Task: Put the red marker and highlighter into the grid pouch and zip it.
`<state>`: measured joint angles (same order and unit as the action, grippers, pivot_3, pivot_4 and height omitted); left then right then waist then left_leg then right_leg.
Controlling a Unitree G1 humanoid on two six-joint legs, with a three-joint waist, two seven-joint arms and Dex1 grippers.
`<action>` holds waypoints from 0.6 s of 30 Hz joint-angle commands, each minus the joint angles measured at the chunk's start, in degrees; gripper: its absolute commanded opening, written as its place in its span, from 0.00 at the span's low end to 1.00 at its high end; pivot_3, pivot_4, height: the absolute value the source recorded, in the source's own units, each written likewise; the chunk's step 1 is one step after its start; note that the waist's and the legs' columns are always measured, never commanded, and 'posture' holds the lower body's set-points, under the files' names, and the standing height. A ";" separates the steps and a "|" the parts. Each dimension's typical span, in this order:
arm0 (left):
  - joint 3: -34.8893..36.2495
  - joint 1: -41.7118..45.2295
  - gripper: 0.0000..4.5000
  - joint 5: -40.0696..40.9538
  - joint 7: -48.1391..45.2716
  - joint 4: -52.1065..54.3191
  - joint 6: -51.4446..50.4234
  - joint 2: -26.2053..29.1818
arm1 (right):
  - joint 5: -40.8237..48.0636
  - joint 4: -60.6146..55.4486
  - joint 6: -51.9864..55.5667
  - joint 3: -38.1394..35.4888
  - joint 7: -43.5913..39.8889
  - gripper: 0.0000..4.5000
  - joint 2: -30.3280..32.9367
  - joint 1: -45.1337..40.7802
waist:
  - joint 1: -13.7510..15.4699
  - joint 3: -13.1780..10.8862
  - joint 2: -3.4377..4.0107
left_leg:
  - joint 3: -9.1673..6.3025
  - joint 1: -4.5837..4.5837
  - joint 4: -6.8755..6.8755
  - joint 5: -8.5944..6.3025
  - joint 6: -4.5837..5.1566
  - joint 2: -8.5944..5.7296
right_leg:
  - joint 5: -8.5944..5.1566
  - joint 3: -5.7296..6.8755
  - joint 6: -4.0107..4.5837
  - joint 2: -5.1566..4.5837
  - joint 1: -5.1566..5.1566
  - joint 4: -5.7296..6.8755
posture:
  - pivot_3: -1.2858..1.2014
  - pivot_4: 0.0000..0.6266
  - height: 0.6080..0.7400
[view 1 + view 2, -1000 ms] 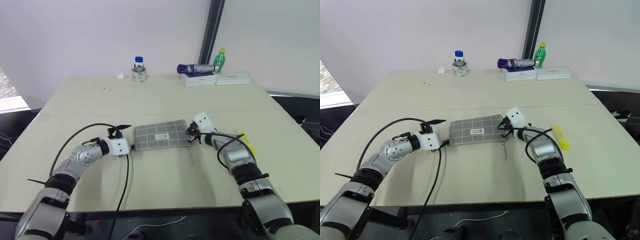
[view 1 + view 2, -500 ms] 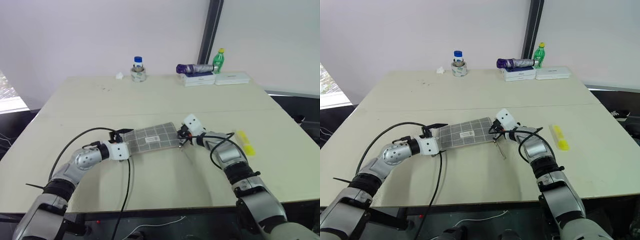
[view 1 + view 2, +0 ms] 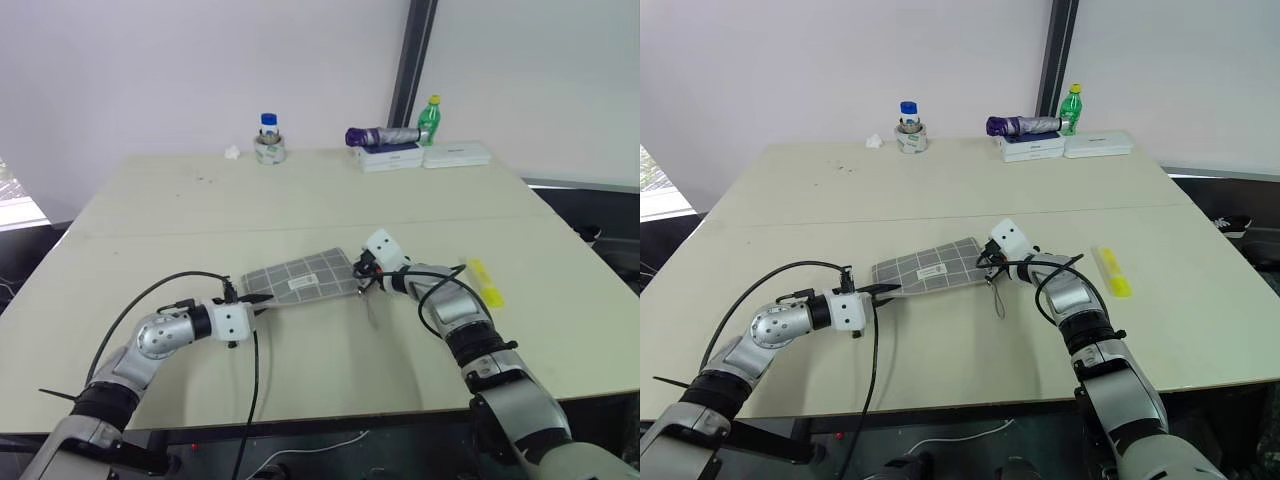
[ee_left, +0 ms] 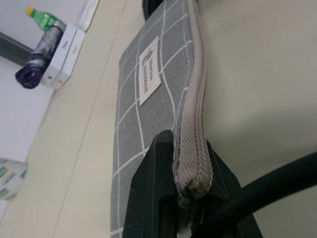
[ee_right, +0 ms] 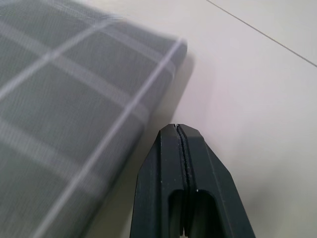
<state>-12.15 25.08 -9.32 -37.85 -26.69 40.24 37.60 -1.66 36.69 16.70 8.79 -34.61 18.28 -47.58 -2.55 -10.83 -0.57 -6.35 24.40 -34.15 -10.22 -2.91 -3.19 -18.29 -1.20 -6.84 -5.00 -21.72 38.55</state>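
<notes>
Grey grid pouch (image 4: 148,114) end pinched in left tool (image 4: 190,191); right tool (image 5: 182,131) closed, empty.

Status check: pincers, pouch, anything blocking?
Left pincer shut on grey grid-patterned fabric pouch at its zipper-edge corner. Right pincer shut, empty, beside pouch's other end. Short bright yellow highlighter out on table. Nothing blocking.

left fingers (image 4: 163,173) now clamping grid pouch (image 3: 300,281) end
</notes>
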 commanded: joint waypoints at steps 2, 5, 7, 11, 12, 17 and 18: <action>3.67 -2.92 0.01 5.39 0.18 7.49 -8.31 -0.79 | 0.17 -4.97 -2.80 -1.00 -0.21 0.00 0.69 -1.07 | -0.08 0.00 0.00 | 0.02 0.00 0.00 0.00 0.00 0.00 | 0.00 -0.03 0.00 0.01 -0.02 0.03 | 0.52 0.24 1.00; 8.05 -5.47 0.01 12.32 1.93 16.42 -20.74 -3.25 | -0.47 -9.78 -4.04 -1.77 0.51 0.00 3.18 0.02 | -0.03 -0.01 0.01 | 0.05 0.06 -0.01 0.00 0.00 0.04 | 0.00 -0.11 0.00 -0.01 -0.14 0.12 | 0.52 0.24 1.00; 9.73 -6.64 0.01 14.40 2.50 20.72 -26.34 -4.02 | -0.97 -12.03 -3.91 -1.99 1.06 0.00 4.52 0.66 | 0.03 -0.01 0.01 | 0.04 0.08 -0.03 0.00 -0.01 0.07 | -0.01 -0.11 0.00 -0.01 -0.17 0.20 | 0.52 0.24 1.00; 13.55 -8.98 0.00 19.64 5.51 30.84 -39.43 -5.93 | 5.08 -23.03 4.27 -6.01 -4.53 0.20 9.15 3.99 | 0.19 -0.01 0.01 | 0.02 0.06 -0.09 0.02 -0.03 0.09 | -0.03 -0.11 -0.01 -0.02 -0.14 0.30 | 0.52 0.24 1.00; 13.87 -9.55 0.00 19.84 5.86 32.55 -41.22 -6.19 | 6.19 -25.42 6.14 -6.63 -4.99 0.31 9.59 4.80 | 0.16 -0.01 0.00 | 0.02 0.07 -0.10 0.02 -0.03 0.09 | -0.03 -0.12 -0.01 -0.04 -0.13 0.30 | 0.52 0.24 1.00; 14.12 -11.46 0.00 20.27 7.08 37.59 -46.91 -7.69 | 10.63 -34.76 13.22 -7.85 -6.55 0.87 9.82 7.98 | -0.09 -0.01 0.00 | 0.08 -0.01 -0.09 0.02 -0.03 0.08 | -0.03 -0.17 0.01 0.05 -0.14 0.37 | 0.52 0.24 1.00; 14.07 -11.62 0.00 20.31 7.22 38.32 -47.75 -8.11 | 10.88 -35.72 13.97 -7.67 -6.18 0.87 9.39 8.24 | -0.06 -0.01 0.01 | 0.07 -0.01 -0.09 0.02 -0.03 0.10 | -0.04 -0.16 0.01 0.07 -0.14 0.37 | 0.52 0.24 1.00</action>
<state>0.84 13.47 10.12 -31.47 8.62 -6.50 29.51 7.82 4.80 29.75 1.61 -40.77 28.04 -39.01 -2.61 -10.84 -0.57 -6.27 24.40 -34.25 -10.20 -2.94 -3.09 -18.33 -1.37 -6.82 -4.93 -21.87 38.93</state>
